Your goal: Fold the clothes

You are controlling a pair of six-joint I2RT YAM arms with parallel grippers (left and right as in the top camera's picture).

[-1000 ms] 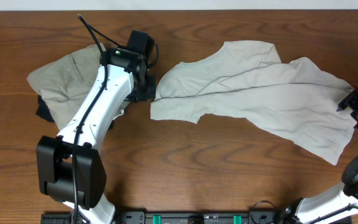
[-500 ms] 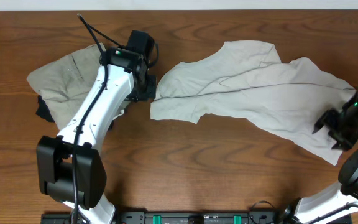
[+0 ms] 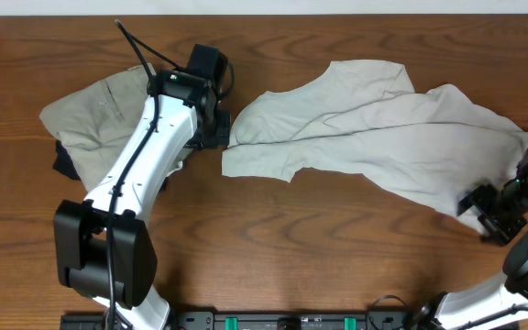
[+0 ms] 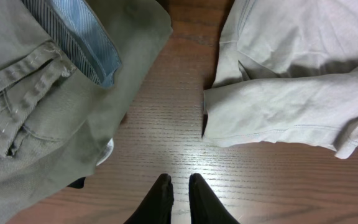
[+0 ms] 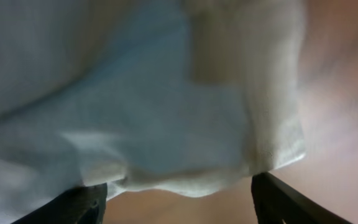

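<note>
While both arms stood over the wooden bench [image 3: 319, 266], the pale cream garment [image 3: 374, 128] lay spread and wrinkled across its right half, with a sleeve end reaching toward the middle. The khaki garment [image 3: 90, 110] lay in a heap at the left, well clear of the cream one, with bare wood between the two. A dark cloth [image 3: 62, 163] showed from under its lower edge. In the left wrist view a blue striped lining [image 4: 79, 31] was turned out at the khaki garment's stitched waistband.

The left gripper [image 4: 180, 180] hung over that strip of bare wood, just beside the cream sleeve hem. Its jaws were drawn almost together and had nothing between them.

The right gripper [image 3: 484, 206] sat at the lower right corner of the cream garment. Its jaws stood wide apart. In the right wrist view the hem of the pale cloth ran across the gap between the two fingers [image 5: 73, 202]. That picture was blurred, so the cloth seemed merely to lie there, and I could not tell whether either finger touched it.
</note>
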